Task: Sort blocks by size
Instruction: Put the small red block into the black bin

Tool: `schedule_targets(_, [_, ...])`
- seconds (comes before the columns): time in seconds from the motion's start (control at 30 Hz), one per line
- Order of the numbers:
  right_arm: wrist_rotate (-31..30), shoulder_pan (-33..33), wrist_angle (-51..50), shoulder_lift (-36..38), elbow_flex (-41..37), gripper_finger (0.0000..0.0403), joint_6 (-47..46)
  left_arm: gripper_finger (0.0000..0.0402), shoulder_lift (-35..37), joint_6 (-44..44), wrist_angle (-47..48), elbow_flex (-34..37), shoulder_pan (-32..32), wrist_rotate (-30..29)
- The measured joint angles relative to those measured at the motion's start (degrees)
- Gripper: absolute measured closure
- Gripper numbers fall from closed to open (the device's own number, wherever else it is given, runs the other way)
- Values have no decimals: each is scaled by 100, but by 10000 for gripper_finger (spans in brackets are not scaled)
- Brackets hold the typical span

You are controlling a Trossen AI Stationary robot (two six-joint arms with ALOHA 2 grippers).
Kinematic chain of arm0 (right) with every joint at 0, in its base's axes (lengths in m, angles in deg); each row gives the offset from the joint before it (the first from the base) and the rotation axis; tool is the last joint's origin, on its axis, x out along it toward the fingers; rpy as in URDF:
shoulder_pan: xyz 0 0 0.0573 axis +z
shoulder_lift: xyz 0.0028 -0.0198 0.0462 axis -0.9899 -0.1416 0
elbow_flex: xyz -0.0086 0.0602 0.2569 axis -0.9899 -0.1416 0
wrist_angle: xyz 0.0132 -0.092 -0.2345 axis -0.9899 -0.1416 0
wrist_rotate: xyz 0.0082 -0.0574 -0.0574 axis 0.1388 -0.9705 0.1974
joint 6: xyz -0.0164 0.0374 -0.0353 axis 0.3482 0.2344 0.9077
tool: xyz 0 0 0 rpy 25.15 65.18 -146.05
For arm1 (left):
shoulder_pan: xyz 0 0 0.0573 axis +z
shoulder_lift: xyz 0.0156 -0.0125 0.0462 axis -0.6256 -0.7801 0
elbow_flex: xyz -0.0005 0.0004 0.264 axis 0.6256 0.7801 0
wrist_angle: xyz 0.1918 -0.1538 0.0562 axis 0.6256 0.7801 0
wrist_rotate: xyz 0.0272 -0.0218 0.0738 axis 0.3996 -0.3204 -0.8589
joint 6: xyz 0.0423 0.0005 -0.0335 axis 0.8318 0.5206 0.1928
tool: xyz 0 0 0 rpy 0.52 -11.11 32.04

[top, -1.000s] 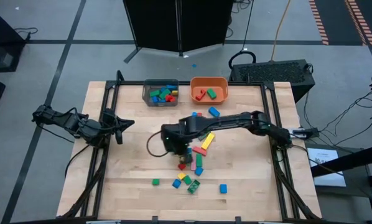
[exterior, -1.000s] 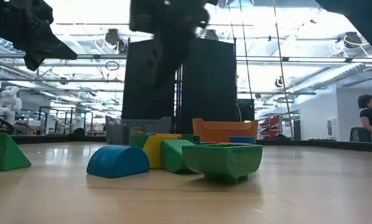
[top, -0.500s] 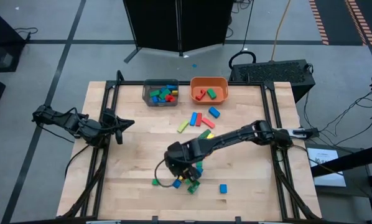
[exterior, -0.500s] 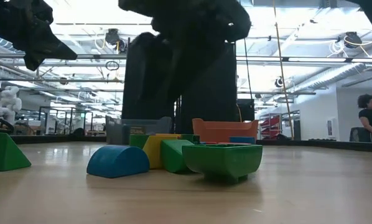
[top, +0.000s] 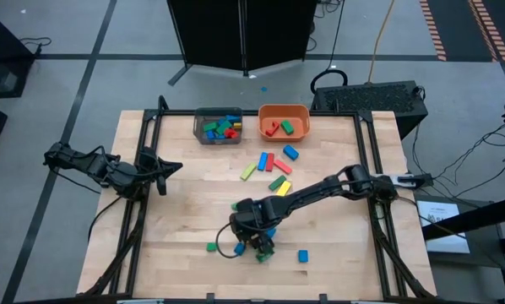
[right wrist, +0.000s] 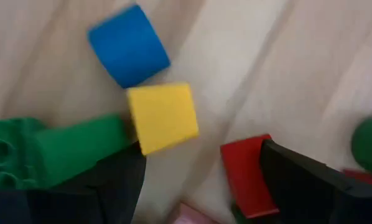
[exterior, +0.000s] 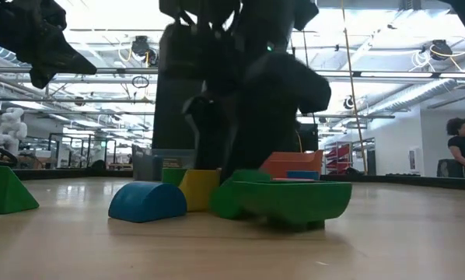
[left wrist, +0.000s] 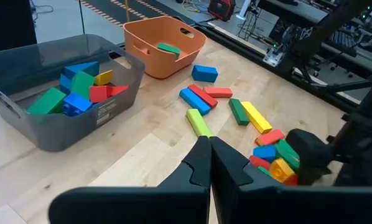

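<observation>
Grey bin and orange bin are sitting side by side at table's far edge, well beyond right pincer. Person is standing in background.

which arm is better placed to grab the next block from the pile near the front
The right. Its end effector is already down over the front cluster, fingers open beside the yellow block and red block. The left end effector waits shut at the table's left edge, away from the pile.
</observation>
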Motion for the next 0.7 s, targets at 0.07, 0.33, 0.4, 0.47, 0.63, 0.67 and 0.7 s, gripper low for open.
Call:
schedule_targets(0.07, [-12,-38,8,3,-56,103,-100,402,1,-20,0,-2,0,-18])
schedule_targets(0.33, [14,-223,-54,3,-76,103,-203,402,1,-26,-2,-2,1,-37])
schedule_targets(0.4, [18,-265,-127,3,-74,103,-271,402,0,-28,-2,-2,-1,-38])
schedule_targets(0.47, [16,-315,-258,3,-72,103,-363,401,1,-29,-2,-2,-1,-38])
schedule_targets(0.63, [22,-455,-722,25,-67,103,-419,401,1,-28,-2,-2,-1,-40])
schedule_targets(0.67, [37,-488,-763,25,-67,103,-467,402,0,-28,-2,-2,-1,-41])
schedule_targets(0.7, [47,-518,-791,26,-67,103,-507,401,1,-28,-1,-2,1,-48])
